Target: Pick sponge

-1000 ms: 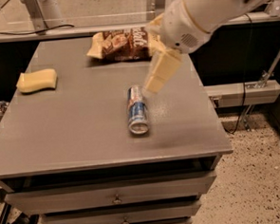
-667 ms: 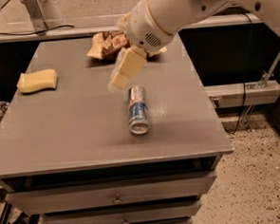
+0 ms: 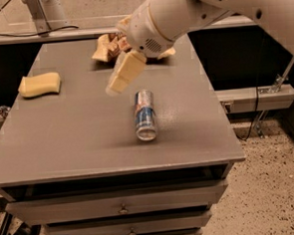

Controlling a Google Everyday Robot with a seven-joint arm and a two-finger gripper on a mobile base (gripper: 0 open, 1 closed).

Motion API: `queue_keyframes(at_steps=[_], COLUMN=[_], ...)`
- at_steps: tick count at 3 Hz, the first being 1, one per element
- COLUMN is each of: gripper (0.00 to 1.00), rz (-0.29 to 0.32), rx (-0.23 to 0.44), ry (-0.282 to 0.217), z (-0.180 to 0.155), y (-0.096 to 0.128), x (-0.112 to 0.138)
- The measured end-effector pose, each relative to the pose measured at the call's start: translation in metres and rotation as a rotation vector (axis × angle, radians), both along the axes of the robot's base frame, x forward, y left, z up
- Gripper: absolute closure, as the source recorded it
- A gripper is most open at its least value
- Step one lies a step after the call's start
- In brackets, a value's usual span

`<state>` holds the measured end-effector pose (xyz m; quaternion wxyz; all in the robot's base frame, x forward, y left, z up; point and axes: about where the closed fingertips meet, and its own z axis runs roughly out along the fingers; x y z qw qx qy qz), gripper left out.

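Note:
The pale yellow sponge lies flat near the far left edge of the grey table. My gripper hangs from the white arm above the middle of the table, well to the right of the sponge and just left of a can. It holds nothing.
A blue and silver can lies on its side at the table's centre. A crinkled yellow-and-brown snack bag lies at the back, partly hidden behind my arm. Drawers sit below the table's front edge. A grey shelf stands to the right.
My arm and gripper have swung leftward across the table, from right of the can to left of it, closer to the sponge. The sponge, can and bag have not moved.

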<state>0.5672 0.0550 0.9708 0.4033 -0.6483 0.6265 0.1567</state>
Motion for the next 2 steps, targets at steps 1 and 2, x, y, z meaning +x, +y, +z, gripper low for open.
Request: queue_keyframes(at_steps=[1, 2], gripper=[0.00, 0.00], rz=[0.029, 0.099], rx=[0.070, 0.110], ry=[-0.028, -0.005], z=[-0.014, -0.039], y=[0.050, 0.122], x=[0.035, 0.063])
